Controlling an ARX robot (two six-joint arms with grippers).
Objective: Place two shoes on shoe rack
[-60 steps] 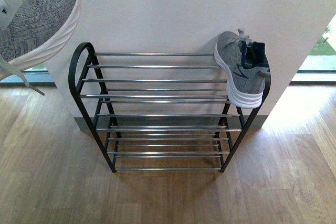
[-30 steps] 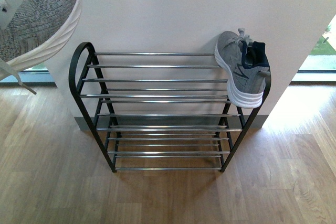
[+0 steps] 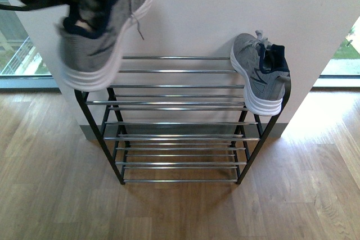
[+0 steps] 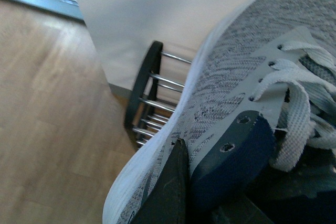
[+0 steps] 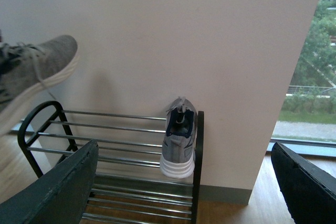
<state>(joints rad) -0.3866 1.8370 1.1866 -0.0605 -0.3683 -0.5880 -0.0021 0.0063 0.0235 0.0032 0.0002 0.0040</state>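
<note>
Here, the left gripper [image 4: 181, 192] is pinching the second shoe's [image 3: 101, 32] collar above the rack's [image 3: 84, 111] left end; the first shoe [image 3: 260, 74] is sitting at the top right. The right gripper [image 5: 184, 148] is gaping empty. Next, likely lowering it flat onto the rods [image 3: 174, 72].

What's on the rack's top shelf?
One shoe at the rack's right end. The held shoe hides the left corner in the front view; the right wrist view shows only rods there.

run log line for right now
phase: second shoe aloft | left gripper: shut on held shoe, over shoe rack left end | right gripper: open, empty | placed shoe: top tier, right end
</note>
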